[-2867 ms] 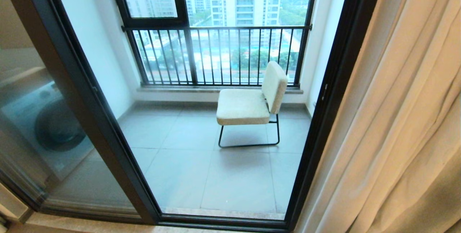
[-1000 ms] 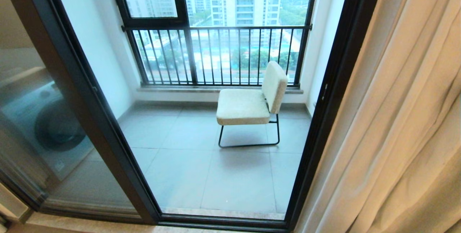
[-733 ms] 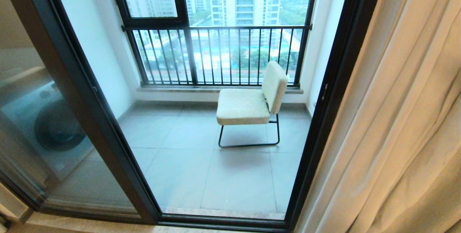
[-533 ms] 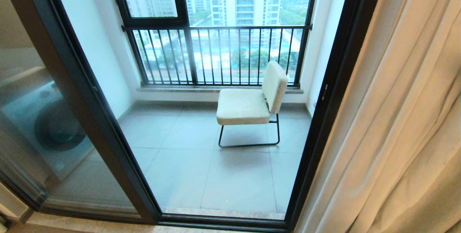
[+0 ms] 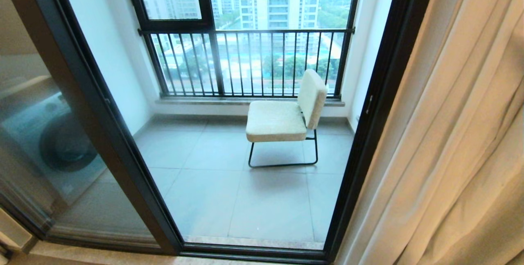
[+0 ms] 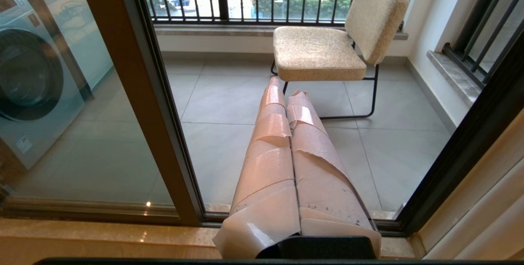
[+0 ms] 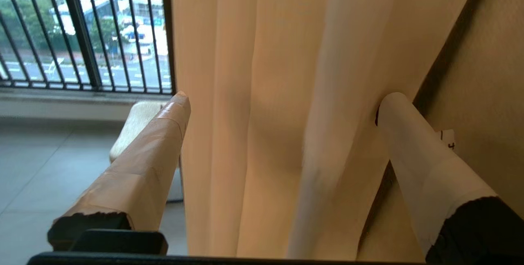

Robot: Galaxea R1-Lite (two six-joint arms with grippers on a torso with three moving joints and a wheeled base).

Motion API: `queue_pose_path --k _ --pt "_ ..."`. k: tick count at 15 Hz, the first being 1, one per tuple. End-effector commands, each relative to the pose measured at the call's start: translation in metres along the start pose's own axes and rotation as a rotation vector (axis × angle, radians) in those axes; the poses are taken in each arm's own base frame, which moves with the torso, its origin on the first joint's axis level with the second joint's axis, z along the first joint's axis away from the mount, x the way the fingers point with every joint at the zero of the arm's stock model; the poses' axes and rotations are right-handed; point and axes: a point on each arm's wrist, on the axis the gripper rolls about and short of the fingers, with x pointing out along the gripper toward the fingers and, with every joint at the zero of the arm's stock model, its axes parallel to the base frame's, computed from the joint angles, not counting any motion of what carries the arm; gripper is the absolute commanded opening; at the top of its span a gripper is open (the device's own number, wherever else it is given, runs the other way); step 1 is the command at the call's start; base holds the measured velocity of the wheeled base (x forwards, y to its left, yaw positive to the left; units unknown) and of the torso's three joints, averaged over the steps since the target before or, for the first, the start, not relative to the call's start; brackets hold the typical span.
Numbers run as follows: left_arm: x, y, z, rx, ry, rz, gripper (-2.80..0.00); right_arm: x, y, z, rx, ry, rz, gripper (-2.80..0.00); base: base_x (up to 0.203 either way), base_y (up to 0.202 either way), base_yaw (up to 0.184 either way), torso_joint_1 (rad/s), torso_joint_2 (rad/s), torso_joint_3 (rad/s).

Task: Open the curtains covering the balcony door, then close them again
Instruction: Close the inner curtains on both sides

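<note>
Head view unchanged against the earlier pictures: no shift of the scene, neither arm in sight there. Curtains (image 5: 458, 134) drawn aside and bunched at the right edge of the balcony door (image 5: 368, 109), leaving the glass uncovered. Opening stage judged complete; closing stage apparently about to begin.

Right gripper (image 7: 282, 101) raised in front of the cream drapes, tape-wrapped fingers (image 7: 155, 142) spread wide on either side of several pleats, nothing grasped yet. One fingertip close against the far fold by the wall; contact cannot be confirmed. Next move judged to need a clamp on a fold and a pull leftward across the opening.

Left gripper (image 6: 288, 101) parked low before the door sill, fingers pressed together, holding nothing.

Balcony floor (image 5: 213, 191) of grey tiles, bearing a cream upholstered chair (image 5: 286, 113) on a thin black frame. Railed window (image 5: 245, 60) behind it, tower blocks beyond. Washing machine (image 5: 53, 142) visible through the left glass panel.
</note>
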Motion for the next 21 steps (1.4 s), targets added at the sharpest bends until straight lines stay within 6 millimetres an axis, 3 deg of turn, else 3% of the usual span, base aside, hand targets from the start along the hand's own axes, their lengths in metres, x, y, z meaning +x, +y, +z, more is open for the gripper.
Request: queue_pose_path --k 1,10,21 --pt "0.0 0.0 0.0 0.0 -0.001 0.0 -2.8 0.029 -0.001 -0.01 0.0 0.021 0.001 0.0 0.0 0.0 0.0 0.0 0.0 0.0" --pt "0.0 0.0 0.0 0.0 -0.001 0.0 -2.8 0.084 -0.009 -0.012 0.001 -0.088 -0.027 0.0 0.0 0.0 0.0 0.0 0.0 0.0" --pt "0.0 0.0 0.0 0.0 -0.001 0.0 -2.8 0.101 -0.001 -0.019 0.028 -0.123 0.006 0.0 0.0 0.0 0.0 0.0 0.0 0.0"
